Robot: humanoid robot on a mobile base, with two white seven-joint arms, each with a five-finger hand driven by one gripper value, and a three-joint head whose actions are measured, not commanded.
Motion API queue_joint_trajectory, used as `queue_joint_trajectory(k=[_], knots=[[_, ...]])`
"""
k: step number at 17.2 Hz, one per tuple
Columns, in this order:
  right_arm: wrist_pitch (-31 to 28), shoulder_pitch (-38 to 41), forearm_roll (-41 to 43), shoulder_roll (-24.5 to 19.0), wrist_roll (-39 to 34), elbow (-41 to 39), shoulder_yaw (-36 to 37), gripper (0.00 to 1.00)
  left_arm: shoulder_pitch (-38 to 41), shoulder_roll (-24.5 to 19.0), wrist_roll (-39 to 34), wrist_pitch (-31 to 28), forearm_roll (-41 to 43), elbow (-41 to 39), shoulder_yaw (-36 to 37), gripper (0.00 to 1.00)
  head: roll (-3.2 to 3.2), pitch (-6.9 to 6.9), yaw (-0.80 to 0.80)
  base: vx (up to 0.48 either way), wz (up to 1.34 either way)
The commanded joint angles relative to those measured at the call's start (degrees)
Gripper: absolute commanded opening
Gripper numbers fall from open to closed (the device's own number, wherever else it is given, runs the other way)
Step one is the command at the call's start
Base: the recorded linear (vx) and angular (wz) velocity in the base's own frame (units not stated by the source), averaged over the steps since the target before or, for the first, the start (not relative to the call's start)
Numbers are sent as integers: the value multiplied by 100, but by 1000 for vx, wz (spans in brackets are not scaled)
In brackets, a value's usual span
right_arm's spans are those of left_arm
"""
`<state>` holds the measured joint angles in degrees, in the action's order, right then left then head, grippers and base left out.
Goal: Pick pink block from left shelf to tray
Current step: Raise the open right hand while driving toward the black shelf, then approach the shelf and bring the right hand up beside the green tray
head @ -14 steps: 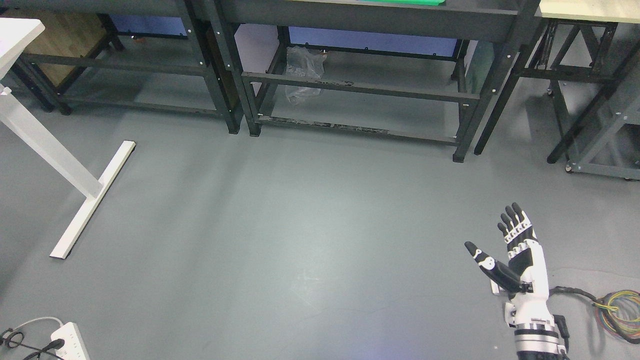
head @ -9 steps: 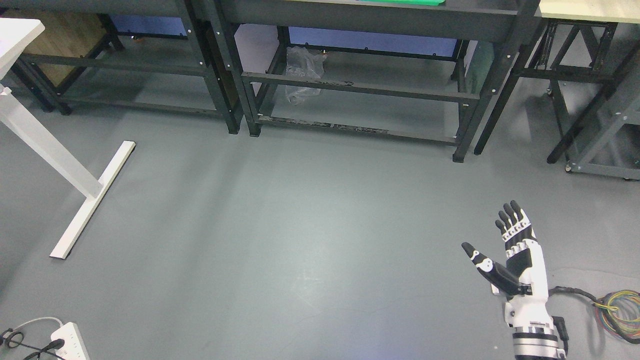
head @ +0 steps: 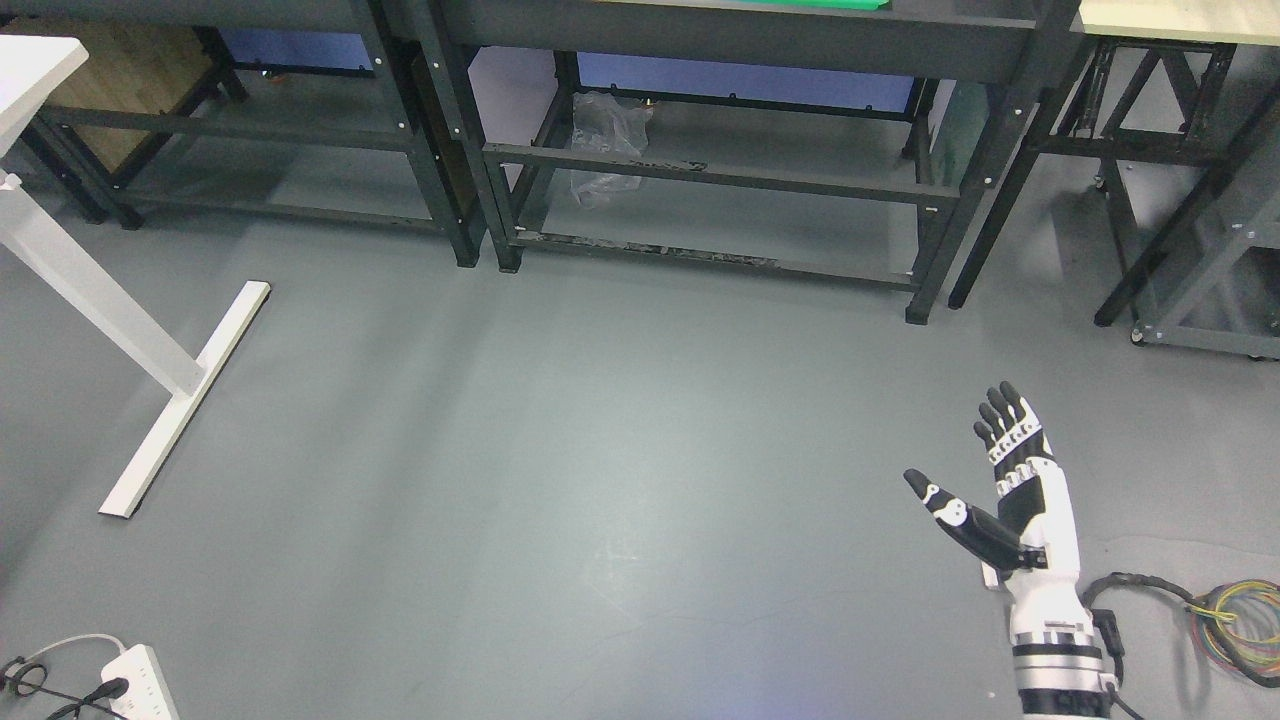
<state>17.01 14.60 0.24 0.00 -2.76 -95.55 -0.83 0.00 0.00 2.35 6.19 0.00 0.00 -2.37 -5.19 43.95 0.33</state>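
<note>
You are at the very start here: nothing in this view suggests any part of the job is done. Your right hand [head: 990,500] rises from the lower right corner over bare grey floor [head: 620,450], fingers straight and thumb splayed out to the side, grasping nothing. The left hand is out of the picture. The pink block cannot be seen anywhere; the camera looks down at the floor and the lower frames of the dark metal shelving units [head: 700,170] along the top, so whatever sits on the shelf tops is cut off. Only a thin green strip [head: 800,4] shows at the top edge above the middle unit, possibly the tray, though too little of it is visible to say. On the lower level of the middle unit lies a crumpled clear plastic bag [head: 605,140]. A white table leg [head: 130,330] stands at the left, a power strip [head: 140,680] at the bottom left, and a coil of coloured cables [head: 1240,630] near your wrist. Everything is left: reach the left shelf, find the block, grasp it, carry it and set it down in the tray.
</note>
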Motion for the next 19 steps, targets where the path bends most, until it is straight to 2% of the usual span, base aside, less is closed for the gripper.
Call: queue_joint_trajectory(k=[1, 3, 6, 9, 11, 15, 17, 19], knots=[[-461, -702, -3952, 100, 248, -16, 267, 100, -132, -100, 2, 5, 9, -100, 0, 100, 0, 0, 0, 15, -6], [-374, -791, -4819, 100, 398, -25, 268, 100, -132, -100, 2, 5, 9, -100, 0, 100, 0, 0, 0, 24, -3], [-312, -844, -5093, 140, 408, -34, 172, 98, -132, -100, 2, 5, 9, -100, 0, 100, 0, 0, 0, 48, -1], [-444, -809, -6436, 140, 748, -25, 136, 94, -132, -100, 2, 5, 9, -100, 0, 100, 0, 0, 0, 98, -47], [-383, -827, -6493, 201, 794, 2, 92, 99, -132, -100, 2, 5, 9, -100, 0, 100, 0, 0, 0, 126, -53], [-303, -792, -6405, 106, 917, -77, 92, 99, -132, -100, 2, 5, 9, -100, 0, 100, 0, 0, 0, 160, -63], [-627, -792, -6028, 100, 873, -235, 136, 99, -132, -100, 2, 5, 9, -100, 0, 100, 0, 0, 0, 186, -74], [-1031, -835, -6018, 100, 926, -315, 258, 98, -132, -100, 2, 5, 9, -100, 0, 100, 0, 0, 0, 197, -31]])
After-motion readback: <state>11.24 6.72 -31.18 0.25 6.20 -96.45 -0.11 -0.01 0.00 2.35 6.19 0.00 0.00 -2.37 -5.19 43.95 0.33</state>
